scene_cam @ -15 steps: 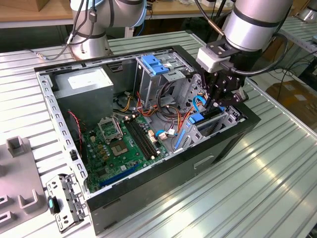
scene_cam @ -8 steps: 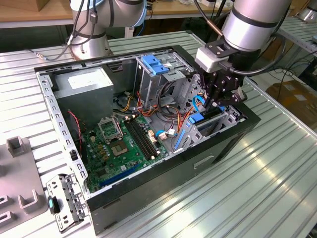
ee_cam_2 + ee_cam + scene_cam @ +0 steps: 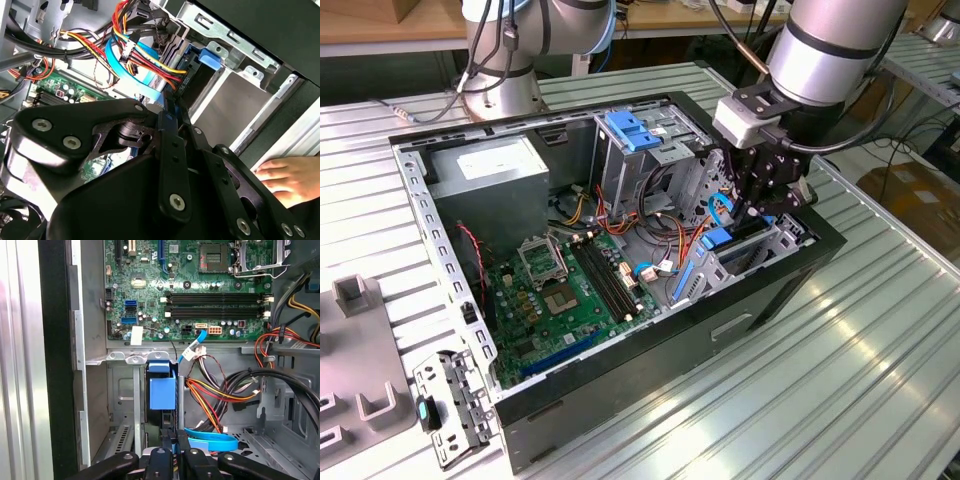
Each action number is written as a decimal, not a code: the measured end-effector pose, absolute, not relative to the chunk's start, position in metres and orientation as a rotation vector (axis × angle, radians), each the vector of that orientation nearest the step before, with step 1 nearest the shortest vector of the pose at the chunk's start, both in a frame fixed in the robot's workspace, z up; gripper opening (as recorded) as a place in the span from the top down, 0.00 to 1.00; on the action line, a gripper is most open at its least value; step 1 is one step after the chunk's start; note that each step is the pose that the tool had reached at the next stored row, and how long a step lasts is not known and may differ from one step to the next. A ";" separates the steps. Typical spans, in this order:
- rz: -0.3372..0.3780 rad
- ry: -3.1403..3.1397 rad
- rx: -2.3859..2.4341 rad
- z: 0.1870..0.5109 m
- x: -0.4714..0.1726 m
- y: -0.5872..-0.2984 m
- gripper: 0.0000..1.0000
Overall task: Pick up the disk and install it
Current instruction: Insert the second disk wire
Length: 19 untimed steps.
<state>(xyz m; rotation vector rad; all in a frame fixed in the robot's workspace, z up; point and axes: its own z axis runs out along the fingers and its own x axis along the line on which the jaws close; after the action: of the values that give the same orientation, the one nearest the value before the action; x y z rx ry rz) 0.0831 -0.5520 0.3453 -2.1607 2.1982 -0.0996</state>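
We see the disk [image 3: 162, 390] only edge-on in the first wrist view, its blue carrier facing us and its lower end hidden behind the gripper [image 3: 175, 452], itself cut off by the bottom edge. In the second wrist view, the gripper's black linkage blocks the lower half, and a person's hand [image 3: 290, 177] at lower right is cut by the frame. In the exterior view, the arm [image 3: 830, 45] runs off the top edge.
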 end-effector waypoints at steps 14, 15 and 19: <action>-0.094 2.196 -2.158 0.356 0.084 -0.552 0.76; -0.094 2.196 -2.158 0.356 0.084 -0.552 0.76; -0.094 2.196 -2.158 0.356 0.084 -0.552 0.85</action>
<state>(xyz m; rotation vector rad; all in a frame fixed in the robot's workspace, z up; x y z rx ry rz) 0.0835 -0.5524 0.3559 -2.1580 2.1960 -0.0942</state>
